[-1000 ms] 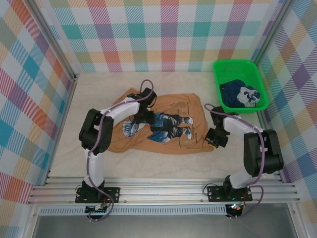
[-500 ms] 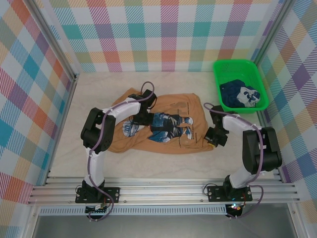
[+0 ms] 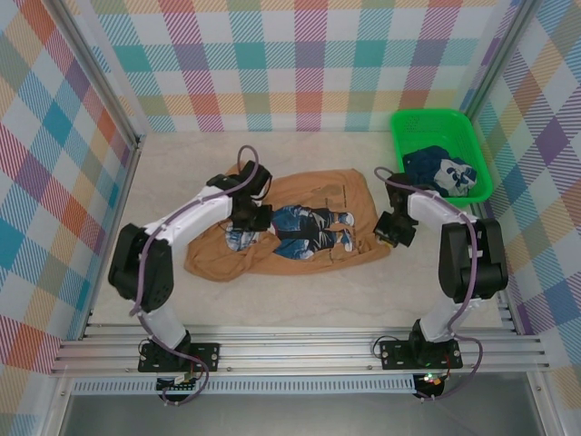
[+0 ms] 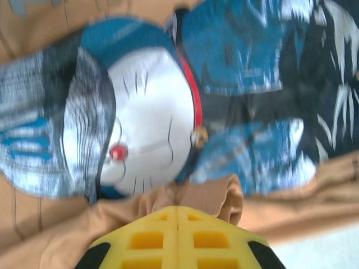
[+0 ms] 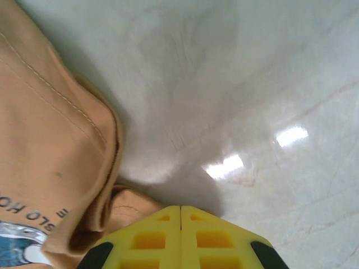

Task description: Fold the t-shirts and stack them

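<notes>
The tan t-shirt [image 3: 313,191] lies crumpled in the middle of the worktop [image 3: 182,163], its blue and white cartoon print [image 3: 304,229] facing up; against the earlier view from above, the cloth lies in about the same place, its near edge about where it was and its left side spread a little further left.

The left gripper [image 3: 257,218] is at the left end of the print, clenched on a raised fold of tan cloth, which the left wrist camera shows bunched up at the tips of the yellow fingers [image 4: 151,241]; it has shifted a little left and away, and the left arm's elbow has swung out toward the left wall.

The right gripper [image 3: 390,234] has moved away from the bases as well and stands at the shirt's right edge; its fingers are pressed together, with a fold of the hem caught at their tips.

The navy t-shirt [image 3: 427,168] lies heaped, as before, in the green basket [image 3: 427,116] at the far right corner, well apart from both grippers.
</notes>
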{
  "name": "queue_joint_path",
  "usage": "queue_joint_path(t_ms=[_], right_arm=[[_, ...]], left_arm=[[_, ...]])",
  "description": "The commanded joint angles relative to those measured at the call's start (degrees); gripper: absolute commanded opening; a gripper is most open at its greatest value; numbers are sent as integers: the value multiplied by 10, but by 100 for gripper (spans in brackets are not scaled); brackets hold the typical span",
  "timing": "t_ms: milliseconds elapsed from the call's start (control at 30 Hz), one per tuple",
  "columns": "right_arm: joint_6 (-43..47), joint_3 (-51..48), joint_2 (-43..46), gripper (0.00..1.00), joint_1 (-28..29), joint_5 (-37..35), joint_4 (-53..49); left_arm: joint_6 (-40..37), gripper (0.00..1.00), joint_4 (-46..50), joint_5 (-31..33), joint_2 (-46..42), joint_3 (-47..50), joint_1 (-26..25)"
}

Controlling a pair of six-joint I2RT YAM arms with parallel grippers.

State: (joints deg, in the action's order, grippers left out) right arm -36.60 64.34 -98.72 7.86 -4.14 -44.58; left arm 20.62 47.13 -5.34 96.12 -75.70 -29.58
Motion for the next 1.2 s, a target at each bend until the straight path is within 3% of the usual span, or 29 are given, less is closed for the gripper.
queue_joint_path(t_ms=[0, 167, 233, 300, 367, 400, 467, 533, 567, 667, 700, 900, 1167], right_arm=[[15, 38, -17, 0, -12, -14, -11], [18, 66, -33, 0, -21, -17, -15], [18, 70, -37, 0, -21, -15, -14], [16, 68, -38, 0, -21, -11, -13], [15, 63, -35, 0, -21, -12, -15], [16, 60, -33, 0, -22, -14, -16], [16, 51, -26, 0, -22, -20, -16], [17, 43, -20, 0, -24, -21, -14], [18, 41, -18, 0, -25, -21, -13], [21, 40, -16, 0, -25, -23, -11], [22, 43, -16, 0, -25, -24, -11], [35, 61, -25, 0, -25, -25, -12], [39, 64, -34, 0, -26, -18, -8]], left_arm=[[20, 0, 57, -88, -73, 58, -13], [29, 0, 46, -204, -170, 143, -65], [48, 0, 22, -221, -177, 169, -80], [74, 41, -7, -210, -178, 183, -82], [101, 63, -24, -168, -192, 177, -80], [113, 65, -31, -152, -203, 177, -73], [142, 65, -42, -120, -233, 186, -42], [173, 61, 2, -41, -250, 193, 3], [189, 56, 38, -4, -247, 195, 30], [241, 24, 101, 56, -222, 214, 98], [253, 20, 103, 57, -213, 224, 115], [307, 20, 24, 50, -153, 270, 194], [332, 18, -46, 77, -30, 251, 219]])
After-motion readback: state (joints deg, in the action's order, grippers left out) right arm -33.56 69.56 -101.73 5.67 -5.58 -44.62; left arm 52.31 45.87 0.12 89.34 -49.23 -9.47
